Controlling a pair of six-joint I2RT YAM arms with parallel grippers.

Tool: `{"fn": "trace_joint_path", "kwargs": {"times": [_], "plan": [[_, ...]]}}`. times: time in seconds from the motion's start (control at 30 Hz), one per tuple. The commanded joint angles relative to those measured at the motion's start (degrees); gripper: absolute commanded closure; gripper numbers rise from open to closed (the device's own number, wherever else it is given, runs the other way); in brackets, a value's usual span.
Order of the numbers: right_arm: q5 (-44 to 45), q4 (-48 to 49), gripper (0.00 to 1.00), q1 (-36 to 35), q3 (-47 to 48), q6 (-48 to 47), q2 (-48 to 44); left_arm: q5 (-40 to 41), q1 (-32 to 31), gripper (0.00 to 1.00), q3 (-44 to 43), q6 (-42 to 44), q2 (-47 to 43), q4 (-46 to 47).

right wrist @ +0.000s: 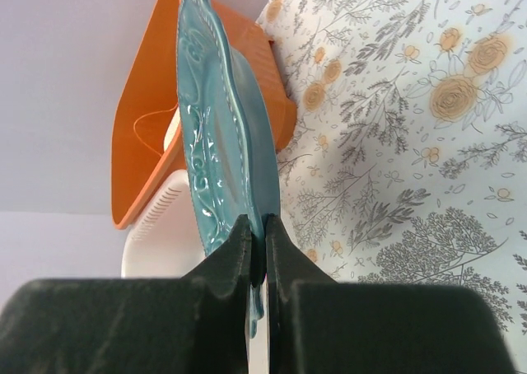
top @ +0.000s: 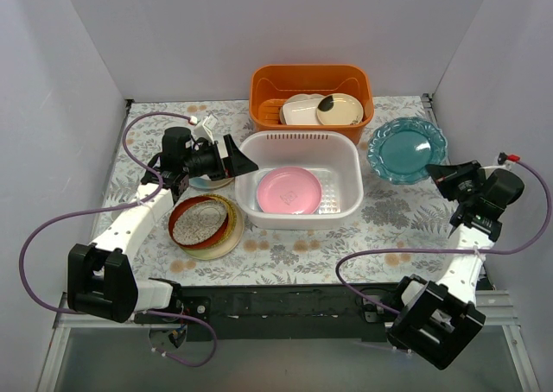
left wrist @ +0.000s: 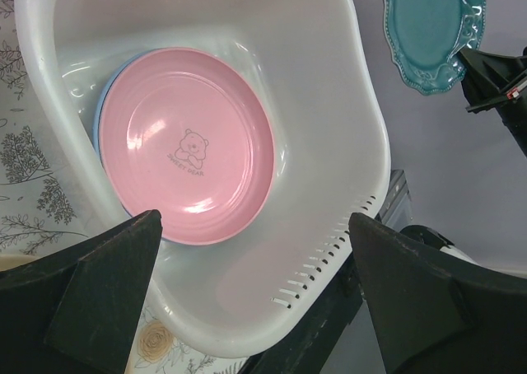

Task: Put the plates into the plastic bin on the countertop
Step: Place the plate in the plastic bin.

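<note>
The white plastic bin [top: 347,164] stands mid-countertop [top: 389,221]. A pink plate [top: 289,190] lies inside it. In the left wrist view the pink plate [left wrist: 189,143] rests on a blue plate [left wrist: 99,114] whose edge just shows. My left gripper [top: 242,161] is open and empty over the bin's left rim, its jaws wide apart [left wrist: 255,226]. My right gripper [top: 439,173] is shut on the rim of the teal plate [top: 404,148], right of the bin. The right wrist view shows the fingers [right wrist: 257,230] pinching that teal plate [right wrist: 216,143] edge-on above the cloth.
An orange basket [top: 311,88] with cream dishes stands behind the bin. A red-rimmed plate [top: 200,220] lies on a yellow woven-look plate [top: 226,241] left of the bin. Another pale plate [top: 210,183] lies under my left wrist. Walls enclose the table.
</note>
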State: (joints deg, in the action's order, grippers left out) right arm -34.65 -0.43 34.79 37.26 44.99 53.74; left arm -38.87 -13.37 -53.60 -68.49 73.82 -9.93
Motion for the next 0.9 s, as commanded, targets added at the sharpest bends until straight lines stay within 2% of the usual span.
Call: {"fn": "trace_joint_path", "kwargs": {"times": [0.0, 0.67, 0.87], "plan": [[-5.51, 7.99, 0.99, -2.87, 6.95, 1.33, -0.65, -1.47, -0.17, 0.02, 0.43, -0.33, 0.09, 1.32], [2.92, 2.71, 0.99, -34.15, 15.39, -5.00, 8.75, -1.47, -0.08, 0.02, 1.05, -0.86, 0.71, 2.20], [4.59, 2.54, 0.99, -41.01, 17.67, -5.79, 12.00, -1.21, -0.17, 0.02, 1.31, -0.86, 0.53, 2.29]]}}
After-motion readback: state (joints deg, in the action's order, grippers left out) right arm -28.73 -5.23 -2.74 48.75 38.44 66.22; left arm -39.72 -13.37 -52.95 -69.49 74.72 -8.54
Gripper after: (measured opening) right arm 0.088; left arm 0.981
